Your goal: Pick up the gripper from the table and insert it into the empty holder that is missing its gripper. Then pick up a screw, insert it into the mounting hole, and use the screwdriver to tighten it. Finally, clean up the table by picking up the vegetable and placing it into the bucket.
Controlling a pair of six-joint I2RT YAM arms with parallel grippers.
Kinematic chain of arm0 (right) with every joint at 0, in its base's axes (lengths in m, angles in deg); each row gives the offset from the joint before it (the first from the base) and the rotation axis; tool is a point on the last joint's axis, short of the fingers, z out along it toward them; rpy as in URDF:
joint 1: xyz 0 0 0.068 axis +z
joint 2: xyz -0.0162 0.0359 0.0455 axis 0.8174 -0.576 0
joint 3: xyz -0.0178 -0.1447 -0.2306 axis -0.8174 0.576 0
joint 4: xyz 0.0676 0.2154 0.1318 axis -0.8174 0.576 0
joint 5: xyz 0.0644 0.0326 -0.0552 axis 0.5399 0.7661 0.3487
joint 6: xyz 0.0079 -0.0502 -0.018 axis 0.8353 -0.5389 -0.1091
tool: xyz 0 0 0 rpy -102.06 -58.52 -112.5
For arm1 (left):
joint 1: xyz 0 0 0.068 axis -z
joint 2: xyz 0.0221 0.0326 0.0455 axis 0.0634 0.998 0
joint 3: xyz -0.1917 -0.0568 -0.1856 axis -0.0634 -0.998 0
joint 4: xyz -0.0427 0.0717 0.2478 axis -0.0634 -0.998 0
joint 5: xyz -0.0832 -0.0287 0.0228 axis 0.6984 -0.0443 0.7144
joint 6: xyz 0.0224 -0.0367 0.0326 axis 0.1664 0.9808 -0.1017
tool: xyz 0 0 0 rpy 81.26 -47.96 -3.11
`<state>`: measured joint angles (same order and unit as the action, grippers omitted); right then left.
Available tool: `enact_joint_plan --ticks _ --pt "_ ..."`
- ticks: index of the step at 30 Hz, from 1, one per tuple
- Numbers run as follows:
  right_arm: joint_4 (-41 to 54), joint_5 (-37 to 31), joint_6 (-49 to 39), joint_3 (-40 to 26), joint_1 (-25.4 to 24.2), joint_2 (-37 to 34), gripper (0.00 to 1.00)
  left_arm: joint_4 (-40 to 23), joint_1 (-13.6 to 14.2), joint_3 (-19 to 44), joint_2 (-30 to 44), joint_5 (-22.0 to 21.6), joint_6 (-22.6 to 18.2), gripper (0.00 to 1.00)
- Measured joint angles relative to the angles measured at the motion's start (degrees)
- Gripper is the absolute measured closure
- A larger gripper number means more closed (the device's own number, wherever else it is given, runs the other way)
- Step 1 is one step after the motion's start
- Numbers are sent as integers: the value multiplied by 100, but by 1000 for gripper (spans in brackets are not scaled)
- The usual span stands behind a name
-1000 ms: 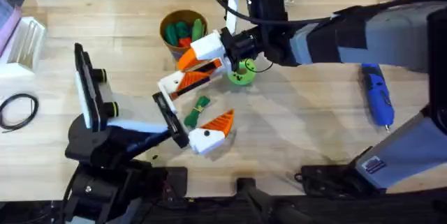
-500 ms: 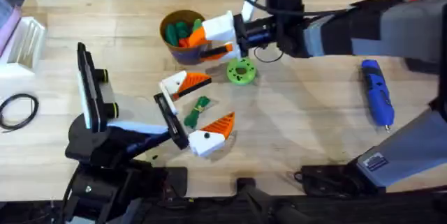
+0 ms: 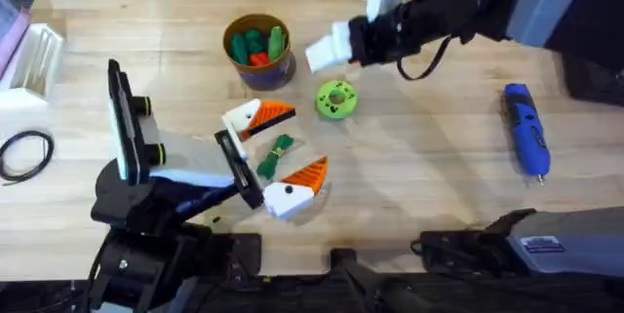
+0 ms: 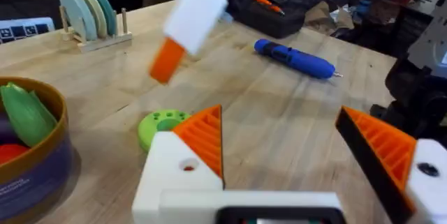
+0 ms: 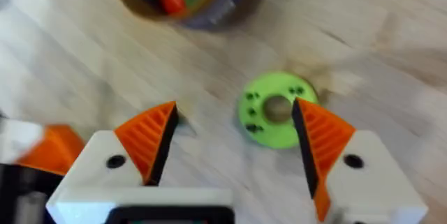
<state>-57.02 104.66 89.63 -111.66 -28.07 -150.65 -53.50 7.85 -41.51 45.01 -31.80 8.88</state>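
I see the wooden table (image 3: pixel 429 167) spread under both arms. My right arm (image 3: pixel 507 6) reaches in from the far right, its right gripper (image 5: pixel 234 147) held above the wood with the fingers spread wide and nothing between them; the lime green ring (image 5: pixel 276 109) lies on the table beneath. My left gripper (image 3: pixel 258 152) sits low near the middle, its fingers likewise parted, with nothing clamped between them. Between its two orange-tipped fingers lies the vegetable (image 3: pixel 275 154), dark green and knotted, flat on the wood and not yet in the bucket (image 3: pixel 258 50). That bucket stands farther back, blue-sided with a tan rim, holding green and red toy pieces. The screwdriver (image 3: pixel 525 137) lies well apart on the right side, blue, tip toward me. In the left wrist view I see a plate rack (image 4: pixel 91 15) at the far edge. I cannot make out the loose orange wedge or the plain white holder.
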Motion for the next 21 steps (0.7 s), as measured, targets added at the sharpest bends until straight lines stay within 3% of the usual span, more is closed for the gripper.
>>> enact_joint_plan --ticks 5,15,21 --pt "605 -1023 -678 -2 478 -187 40 0 0 0 0 3 0 15" --pt "614 -1599 -1073 -2 920 -679 458 0 0 0 0 8 0 15" --pt "614 -1815 -1201 -2 1130 -870 562 0 0 0 0 10 0 14"
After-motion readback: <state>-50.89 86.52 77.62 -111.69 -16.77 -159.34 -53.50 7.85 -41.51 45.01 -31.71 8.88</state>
